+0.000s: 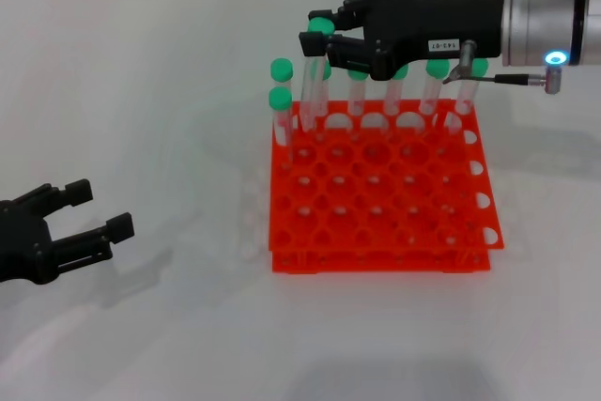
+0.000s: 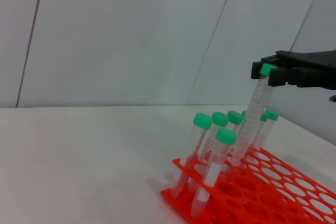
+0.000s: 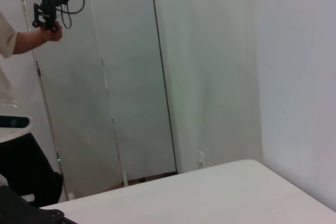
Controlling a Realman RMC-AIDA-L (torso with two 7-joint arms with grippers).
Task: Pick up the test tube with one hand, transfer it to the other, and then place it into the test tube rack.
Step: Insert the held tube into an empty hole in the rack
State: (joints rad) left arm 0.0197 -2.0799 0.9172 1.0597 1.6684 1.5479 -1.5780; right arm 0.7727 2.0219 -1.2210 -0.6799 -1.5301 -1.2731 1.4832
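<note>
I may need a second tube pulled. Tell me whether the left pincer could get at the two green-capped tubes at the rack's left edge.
Probably yes. The left pincer sits open, above the table, left of the rack; bare table lies between. The two tubes stand at the rack's far-left corner, and the right pincer holds its tube farther back.

One orange test tube rack (image 1: 380,194) sits on the bench (image 1: 141,91); seven green-capped tubes (image 1: 280,110) stand along its far and left edges; two grippers (image 1: 324,35) show.

1. The head view looks down and forward over the white table (image 1: 141,91), fairly near the test tube rack (image 1: 380,185).
2. The left wrist view sits low, level with the rack (image 2: 262,192), sharing it with the head view.
3. The right wrist view faces the wall (image 3: 210,66), beyond its jaws.
</note>
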